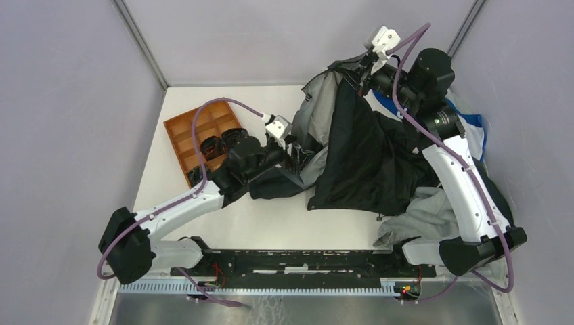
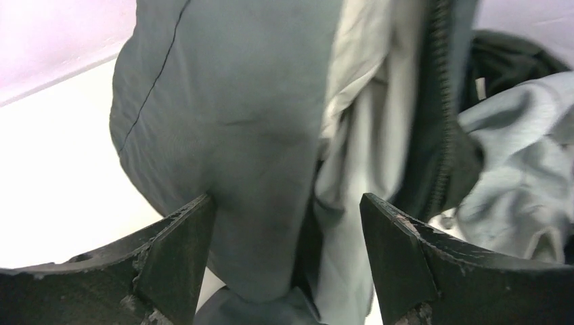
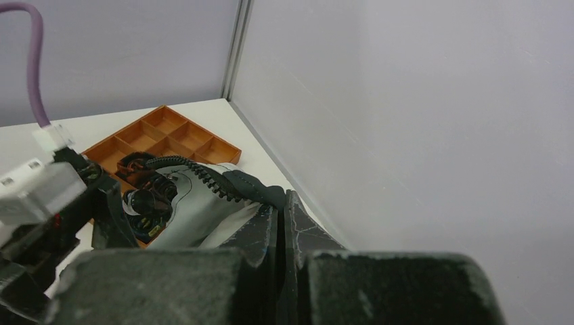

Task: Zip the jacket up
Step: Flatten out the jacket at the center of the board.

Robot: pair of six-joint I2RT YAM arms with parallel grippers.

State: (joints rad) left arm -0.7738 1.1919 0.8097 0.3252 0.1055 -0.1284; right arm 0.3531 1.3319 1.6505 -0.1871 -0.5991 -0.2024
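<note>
From above, the jacket (image 1: 359,156) hangs over mid-table from the right gripper (image 1: 367,66), which is raised at the back, probably to draw the front edge taut. The left gripper (image 1: 292,147) meets its lower grey fold. Beside it, the orange tray (image 1: 196,125) holds dark parts (image 1: 215,145) in some compartments; the far ones are bare. The left wrist view shows jaws apart with grey fabric between them and the zipper (image 2: 443,115) just to their right. The right wrist view shows jaws together, clamped on the toothed edge

Jaws of the right gripper (image 3: 281,206) pinch the jacket (image 3: 196,211) edge before an orange tray (image 3: 169,132).
</note>
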